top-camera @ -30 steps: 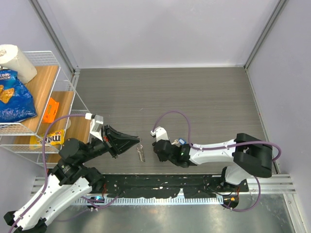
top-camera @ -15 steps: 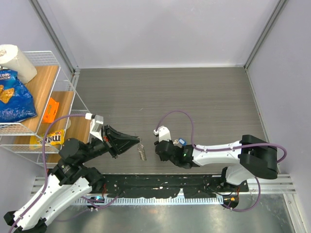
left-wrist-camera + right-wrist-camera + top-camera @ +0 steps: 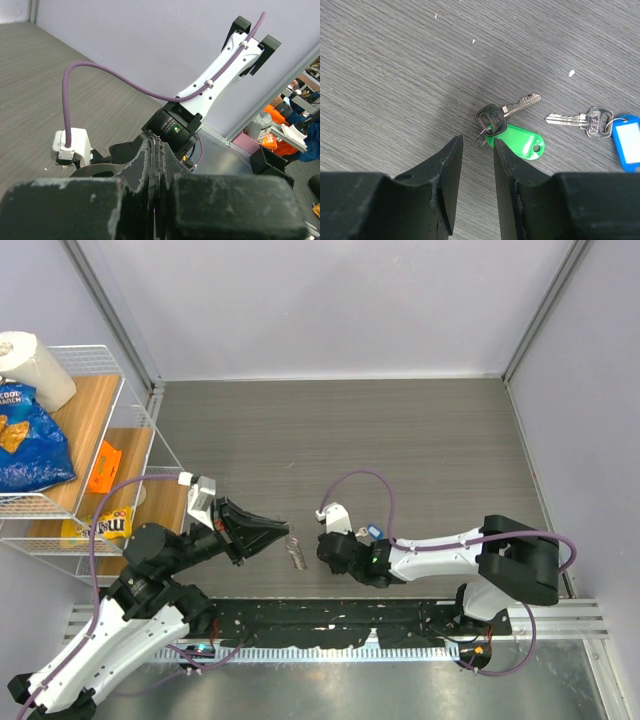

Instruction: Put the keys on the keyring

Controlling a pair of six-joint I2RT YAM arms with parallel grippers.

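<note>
L fingers (image 3: 262, 533) clamped shut, apparently pinching keyring (image 3: 297, 556) above counter (image 3: 400, 440). R fingers (image 3: 447, 175) part-open, empty, over green key (image 3: 516, 141); blue key (image 3: 592, 120) at its 3 o'clock. Step: picking green key. Next: drop, close on key, carry to ring.

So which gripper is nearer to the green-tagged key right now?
Right. The right gripper hovers just above the green-tagged key, its open fingertips right beside the key's head. The left gripper is shut and sits farther off, to the key's left in the top view.
</note>
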